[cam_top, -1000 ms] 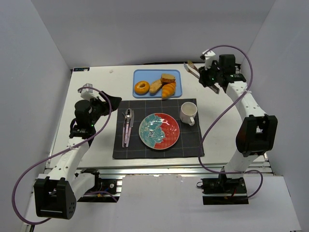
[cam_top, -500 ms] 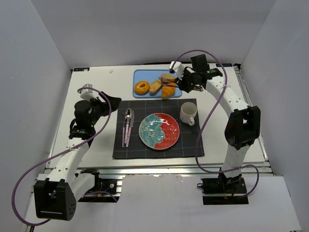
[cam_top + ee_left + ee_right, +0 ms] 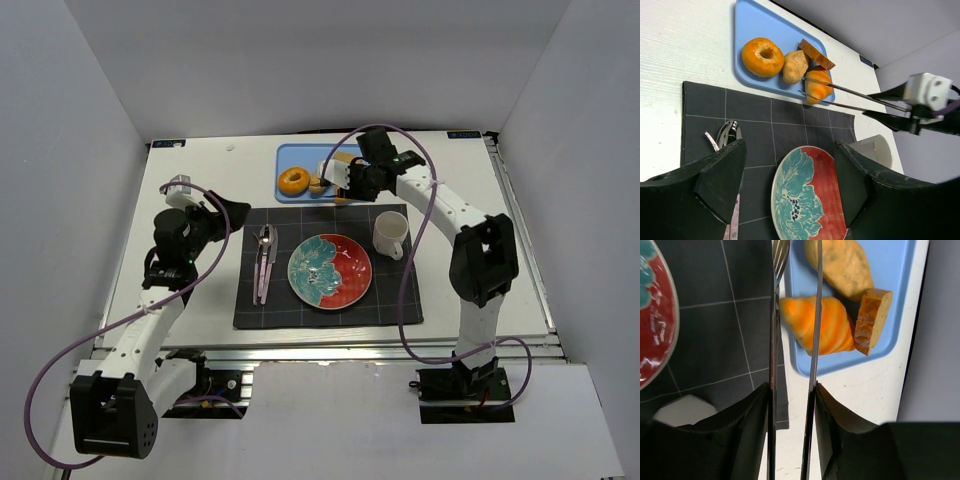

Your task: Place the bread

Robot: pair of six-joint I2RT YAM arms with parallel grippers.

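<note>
While I watched the feeds, the plain golden-tan oval bread roll (image 3: 795, 66) lay on the blue plastic tray (image 3: 752, 25) at the far side of the table. It sat between the glazed ring donut (image 3: 762, 56) on its left and the ridged orange croissant (image 3: 819, 92) on its right, with a brown cut wedge of loaf (image 3: 816, 54) just beyond. My right gripper (image 3: 792, 400) was clamped on a pair of long metal tongs (image 3: 855, 92), whose arms stood apart with their tips over the croissant, beside the roll. Nearer me, the teal-and-red plate (image 3: 810, 200) rested on the dark grid placemat (image 3: 760, 130), with a white mug (image 3: 872, 147) to its right. My left gripper (image 3: 790, 150) hung spread wide, holding nothing.
</note>
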